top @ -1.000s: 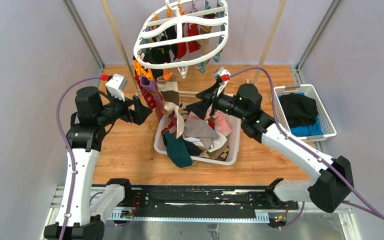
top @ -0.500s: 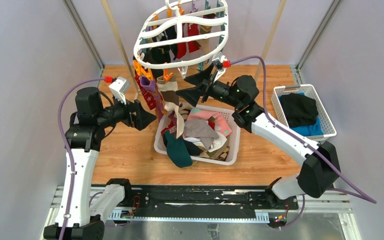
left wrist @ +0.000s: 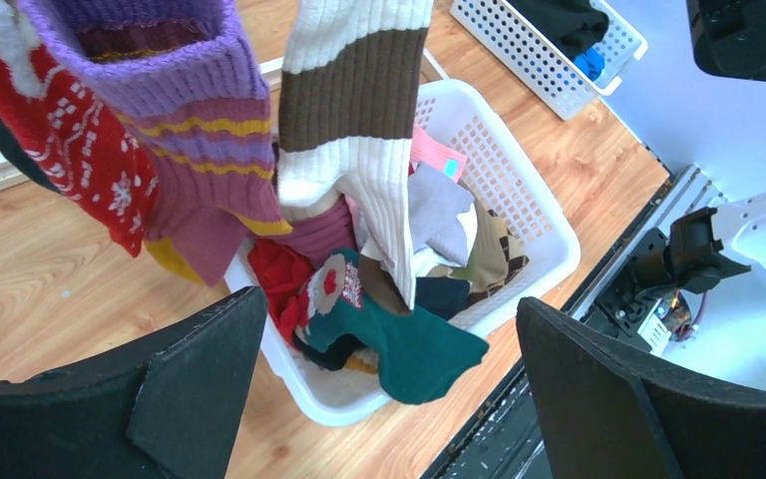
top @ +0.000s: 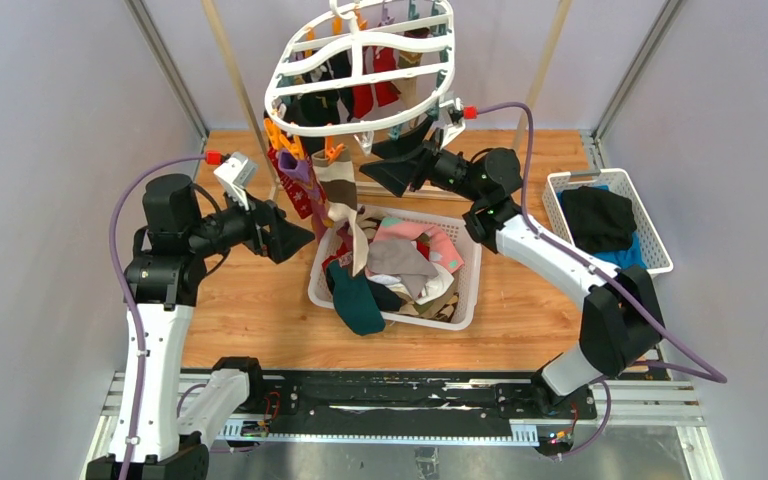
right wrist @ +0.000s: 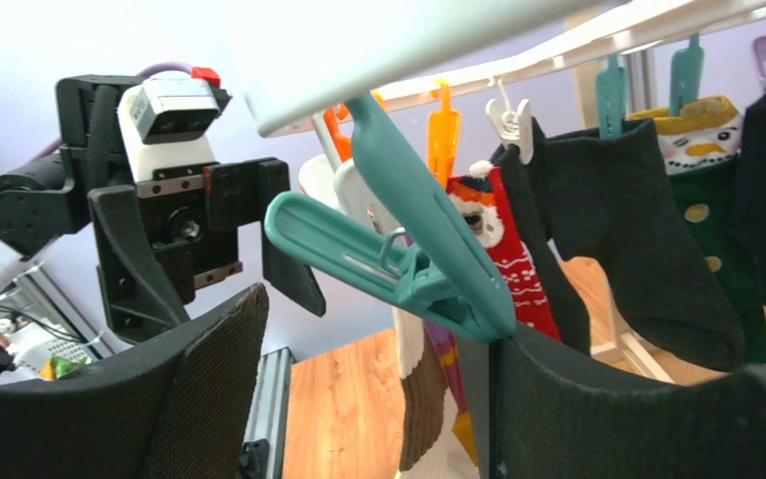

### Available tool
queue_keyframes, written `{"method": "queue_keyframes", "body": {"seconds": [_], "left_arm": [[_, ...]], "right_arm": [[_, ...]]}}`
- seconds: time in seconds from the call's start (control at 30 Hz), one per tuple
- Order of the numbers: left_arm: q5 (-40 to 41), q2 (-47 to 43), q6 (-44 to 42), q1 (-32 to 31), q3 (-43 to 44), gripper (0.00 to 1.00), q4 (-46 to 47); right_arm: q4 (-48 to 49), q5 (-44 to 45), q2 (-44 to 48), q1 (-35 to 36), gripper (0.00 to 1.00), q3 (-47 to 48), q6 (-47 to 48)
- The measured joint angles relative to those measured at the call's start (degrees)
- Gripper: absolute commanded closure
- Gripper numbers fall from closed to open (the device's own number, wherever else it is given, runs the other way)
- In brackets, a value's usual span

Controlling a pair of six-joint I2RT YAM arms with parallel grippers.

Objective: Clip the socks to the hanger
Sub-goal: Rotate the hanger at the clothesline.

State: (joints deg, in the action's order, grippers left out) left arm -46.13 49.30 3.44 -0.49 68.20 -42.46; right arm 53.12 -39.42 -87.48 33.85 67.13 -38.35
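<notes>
Up at the top middle of the frame, the right pincer [top: 385, 165] has edged up to the near rim of the hanger [top: 358, 47]. A second ago it was already up beside the hanger, now it's nosed in among the dangling pegs. From its own wrist view there's a teal clothespin [right wrist: 409, 261] sitting in the gap between its fingers. They're spread wide and not squeezing it yet, and I can't tell if the peg's tip touches the right-hand finger or just sits close to it.

The left pincer [top: 290, 232] has only drifted a bit. It's left of centre, spread wide with nothing in it, pointing at the cream-and-brown striped sock [left wrist: 357, 110] and the purple one [left wrist: 188, 110] already hanging off the rim.

The rest of the socks [top: 400, 262] are heaped in the basket in the middle of the counter [top: 250, 300], with a teal sock [top: 360, 305] flopped over the near edge. The smaller basket [top: 560, 185] at right has the dark folded stuff.

So my read is the right arm is lining up to pinch that peg open. But neither pincer has a sock, so somebody has to fetch one before anything gets clipped. Probably the left's job.
</notes>
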Motion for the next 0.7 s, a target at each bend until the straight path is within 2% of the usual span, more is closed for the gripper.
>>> {"method": "queue_keyframes", "body": {"seconds": [0.23,0.47,0.57,0.7], "left_arm": [[-0.3,-0.1,0.4,0.0,0.0,0.0,0.1],[-0.3,-0.7,0.4,0.0,0.0,0.0,0.1],[-0.3,-1.0,0.4,0.0,0.0,0.0,0.1],[-0.3,-1.2,0.4,0.0,0.0,0.0,0.1]], "right_arm": [[7.2,-1.2,-1.4,-0.1,0.35,0.0,-5.6],[13.3,-0.8,-3.5,-0.2,0.27,0.0,-10.4],[15.8,1.6,-3.6,-0.2,0.26,-1.5,-11.5],[20.0,5.3,-4.0,-0.2,0.3,-5.0,-13.2]]}}
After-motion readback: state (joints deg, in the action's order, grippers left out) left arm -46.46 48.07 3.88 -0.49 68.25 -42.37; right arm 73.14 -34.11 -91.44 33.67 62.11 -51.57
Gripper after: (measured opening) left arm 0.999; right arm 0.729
